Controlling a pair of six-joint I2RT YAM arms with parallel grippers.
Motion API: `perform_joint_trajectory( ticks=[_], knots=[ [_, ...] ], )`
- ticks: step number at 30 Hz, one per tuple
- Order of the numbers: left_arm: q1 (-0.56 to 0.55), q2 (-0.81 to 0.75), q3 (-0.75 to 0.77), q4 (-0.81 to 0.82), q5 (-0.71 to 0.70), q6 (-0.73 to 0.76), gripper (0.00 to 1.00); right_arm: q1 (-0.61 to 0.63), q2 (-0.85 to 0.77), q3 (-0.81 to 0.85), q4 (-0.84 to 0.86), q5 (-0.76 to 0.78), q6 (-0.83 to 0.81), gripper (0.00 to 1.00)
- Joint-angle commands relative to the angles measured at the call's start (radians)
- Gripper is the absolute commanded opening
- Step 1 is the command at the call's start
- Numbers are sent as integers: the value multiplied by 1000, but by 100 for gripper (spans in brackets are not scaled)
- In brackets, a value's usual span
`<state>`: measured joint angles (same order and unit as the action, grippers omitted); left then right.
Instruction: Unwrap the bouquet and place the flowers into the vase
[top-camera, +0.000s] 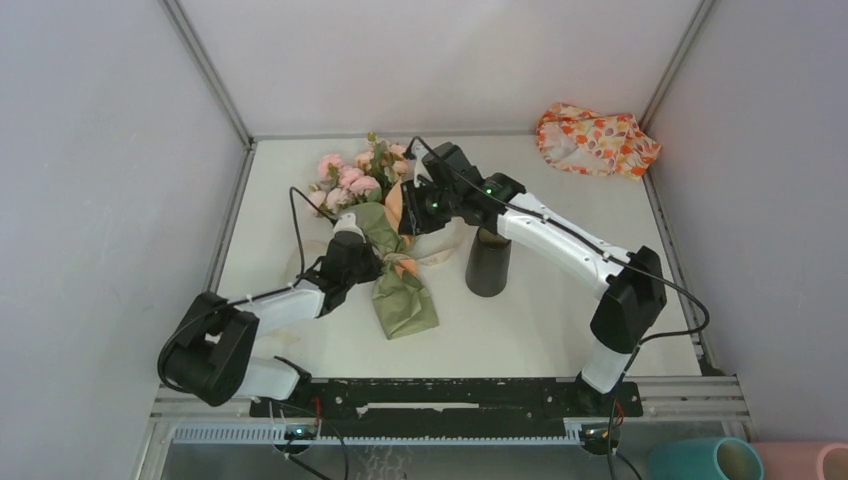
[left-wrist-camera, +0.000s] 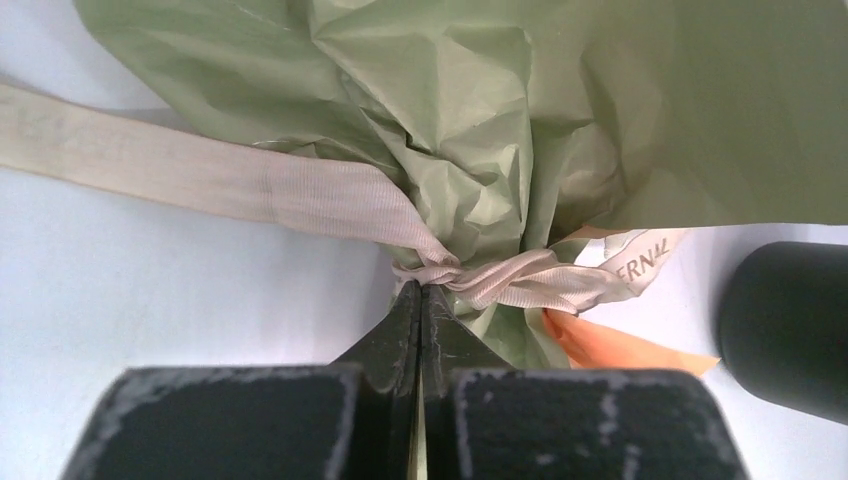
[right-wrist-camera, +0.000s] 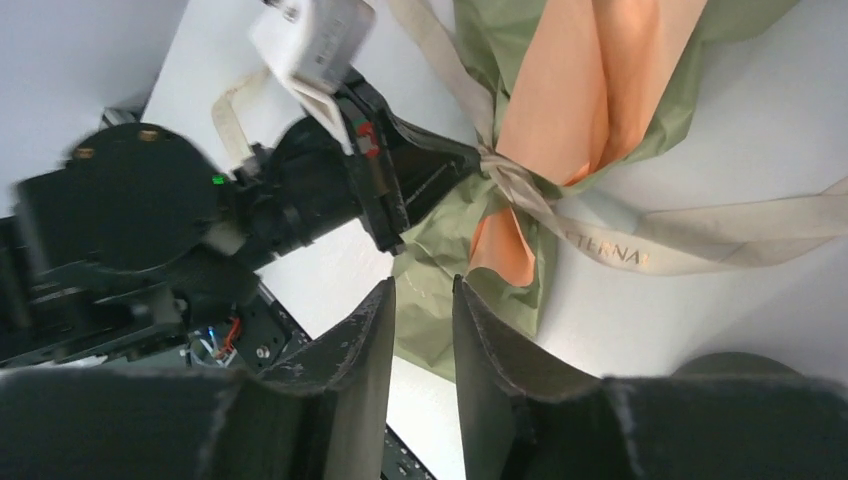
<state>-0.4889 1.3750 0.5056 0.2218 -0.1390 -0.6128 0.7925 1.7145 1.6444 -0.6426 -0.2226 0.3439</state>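
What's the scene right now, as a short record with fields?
bouquet: lying on the table, roses toward the far wall
ribbon: knotted round the paper wrap
vase: black, upright, right of the bouquet
left jaws: shut, tips at the ribbon knot
right jaws: narrowly open over the paper wrap, nothing between them
patterned cloth: crumpled, far right corner

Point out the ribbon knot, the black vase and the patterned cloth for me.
ribbon knot (left-wrist-camera: 447, 272): left wrist view, on the tied cream twist itself.
black vase (top-camera: 488, 268): top external view, on its dark side wall.
patterned cloth (top-camera: 597, 140): top external view, on its orange-and-white middle.
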Motion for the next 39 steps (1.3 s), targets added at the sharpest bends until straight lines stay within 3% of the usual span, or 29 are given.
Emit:
perform_joint_trajectory(
  ticks=[1, 12, 20, 29, 39],
  knots=[
    [-2, -114, -17, -42, -115, -3, 0, 35, 44, 9, 9, -6, -4, 35],
    [0, -145, -27, -78, -143, 4, 0, 77, 230, 67, 31, -33, -10, 38],
    [0, -147, -35, -67, -134, 4, 0, 75, 360, 164, 38, -35, -10, 49],
    [1, -149, -35, -70, -131, 4, 0, 49, 478, 278, 18, -16, -16, 49],
    [3, -161, -20, -87, -142, 11, 0, 55, 517, 229, 31, 24, -26, 48]
  ],
)
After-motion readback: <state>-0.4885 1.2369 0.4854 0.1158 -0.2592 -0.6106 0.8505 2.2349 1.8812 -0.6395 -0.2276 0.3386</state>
